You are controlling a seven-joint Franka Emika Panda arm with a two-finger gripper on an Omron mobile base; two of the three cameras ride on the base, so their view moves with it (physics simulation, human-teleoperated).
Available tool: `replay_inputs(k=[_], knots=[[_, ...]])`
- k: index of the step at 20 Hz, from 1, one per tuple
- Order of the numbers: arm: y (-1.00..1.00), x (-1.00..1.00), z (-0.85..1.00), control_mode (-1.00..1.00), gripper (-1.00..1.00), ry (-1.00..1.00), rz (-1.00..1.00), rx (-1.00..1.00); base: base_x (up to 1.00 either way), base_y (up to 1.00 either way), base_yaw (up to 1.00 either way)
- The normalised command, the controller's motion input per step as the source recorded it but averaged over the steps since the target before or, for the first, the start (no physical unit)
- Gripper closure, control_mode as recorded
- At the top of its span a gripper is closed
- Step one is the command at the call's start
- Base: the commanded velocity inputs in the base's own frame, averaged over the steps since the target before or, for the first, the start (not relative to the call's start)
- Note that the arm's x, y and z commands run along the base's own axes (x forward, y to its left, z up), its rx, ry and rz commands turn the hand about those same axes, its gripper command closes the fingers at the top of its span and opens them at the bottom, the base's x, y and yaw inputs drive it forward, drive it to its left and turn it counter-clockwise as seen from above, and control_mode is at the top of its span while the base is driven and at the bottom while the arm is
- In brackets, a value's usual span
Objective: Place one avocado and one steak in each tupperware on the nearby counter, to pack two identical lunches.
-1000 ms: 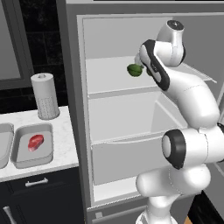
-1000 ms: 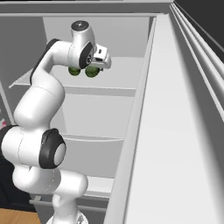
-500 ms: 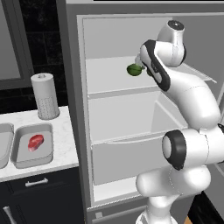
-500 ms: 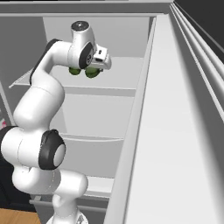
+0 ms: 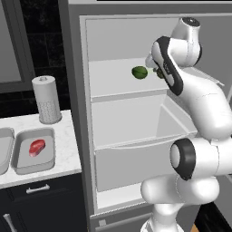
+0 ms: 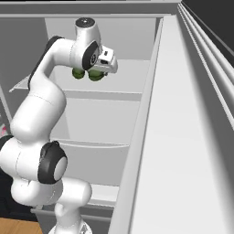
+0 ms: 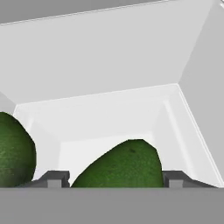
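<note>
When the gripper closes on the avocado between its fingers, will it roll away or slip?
The avocado looks rounded and egg-shaped, so it may roll on the flat fridge shelf if nudged. Its skin looks pebbled, which probably helps grip. The fingertips flank its widest part, so squeezing off-centre could push it out.

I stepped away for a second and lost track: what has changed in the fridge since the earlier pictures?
Very little. The arm stays reached onto the top fridge shelf, its gripper around one avocado, fingers standing on either side of it; contact can't be confirmed. The second avocado beside it, the steak in its tupperware and the paper towel roll have not moved.
</note>
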Motion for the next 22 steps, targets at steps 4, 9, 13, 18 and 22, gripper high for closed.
replay_inputs(k=[4,9,13,18,22], knots=[[-0.02,-1.0,0.12,-1.0,1.0,-0.39,0.0,0.15,0.0,0.0,0.0],[0.0,-1.0,0.15,-1.0,1.0,-0.51,0.0,0.24,0.0,0.0,0.0],[0.0,-1.0,0.6,-1.0,1.0,-0.6,0.0,0.18,0.0,0.0,0.0],[0.01,-1.0,0.48,-1.0,1.0,-0.21,-0.01,0.05,0.0,0.0,0.0],[0.26,-1.0,-0.26,-1.0,1.0,0.38,0.0,-0.12,0.0,0.0,0.0]])
